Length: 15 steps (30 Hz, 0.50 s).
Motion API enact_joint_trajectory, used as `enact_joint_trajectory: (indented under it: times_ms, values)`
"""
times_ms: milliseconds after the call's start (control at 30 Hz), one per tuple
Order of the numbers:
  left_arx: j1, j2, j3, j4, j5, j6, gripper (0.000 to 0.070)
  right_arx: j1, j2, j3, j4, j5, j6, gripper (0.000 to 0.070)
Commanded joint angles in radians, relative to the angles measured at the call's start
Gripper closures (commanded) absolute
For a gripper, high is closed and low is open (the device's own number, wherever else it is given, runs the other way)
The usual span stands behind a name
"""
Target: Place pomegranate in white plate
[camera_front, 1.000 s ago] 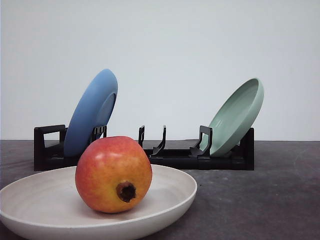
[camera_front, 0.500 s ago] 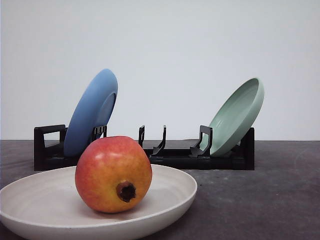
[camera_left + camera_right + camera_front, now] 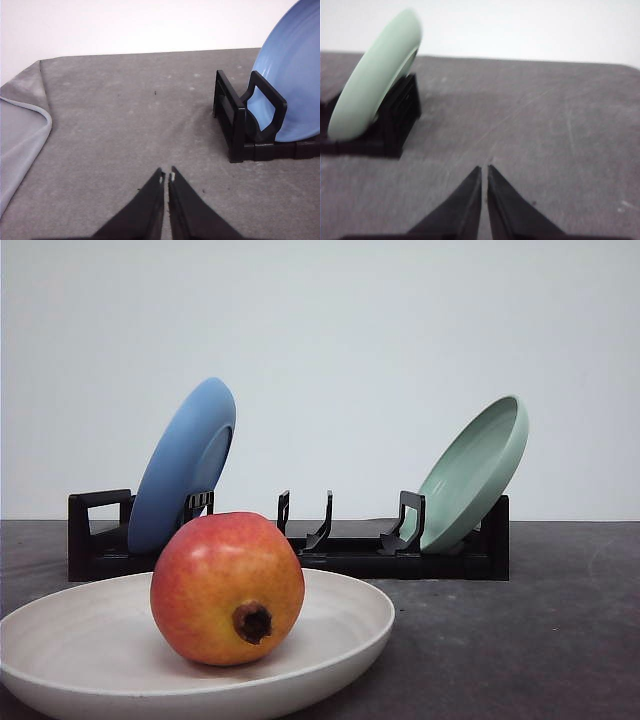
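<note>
a: where's the pomegranate (image 3: pixel 227 588)?

b: sitting in the white plate (image 3: pixel 90 670), front view, near edge of the desk (image 3: pixel 520 640). red on top going orange-yellow lower down, dark calyx nub pointing toward the camera and a bit right. it rests on the plate's inner floor, slightly right of the plate's middle.

a: anything behind it?

b: black plate rack (image 3: pixel 350 552) further back on the desk. blue plate (image 3: pixel 182 462) standing tilted at the rack's left end, pale green plate (image 3: pixel 474 472) tilted at the right end, middle slots between them. plain white wall behind.

a: left gripper (image 3: pixel 166 176)?

b: left wrist view, its fingers (image 3: pixel 147 200) are pressed together with only a thin slit between the tips, pinching nothing, over bare grey desk (image 3: pixel 125 130). rack end (image 3: pixel 240 125) and the blue plate (image 3: pixel 292 70) are off to one side, apart from the fingers. a fold of lighter grey cloth (image 3: pixel 20 130) lies at the other side.

a: right gripper (image 3: pixel 484 170)?

b: same deal, fingers (image 3: pixel 465 200) together, hairline gap, nothing held, over bare desk (image 3: pixel 545 130). picture's a bit blurry. pale green plate (image 3: pixel 372 80) leaning in the rack end (image 3: pixel 395 120), well apart from the tips.
</note>
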Motion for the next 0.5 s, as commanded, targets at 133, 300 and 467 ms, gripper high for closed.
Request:
enact_joint_trajectory:
  times_ms: [133,300,467]
  values:
    - [0.000,-0.002,-0.010,-0.004,0.003,0.006,0.0700,-0.044,0.000,-0.005,-0.022,-0.012,-0.051,0.0681]
    - [0.000,-0.002,-0.010,-0.004,0.003,0.007,0.0700,-0.069,0.000,-0.005,-0.018,-0.011,-0.045,0.0681]
    - [0.000,-0.002,-0.010,-0.004,0.003,0.007,0.0700,-0.073,0.000,-0.005,-0.010,-0.010,-0.041,0.0681]
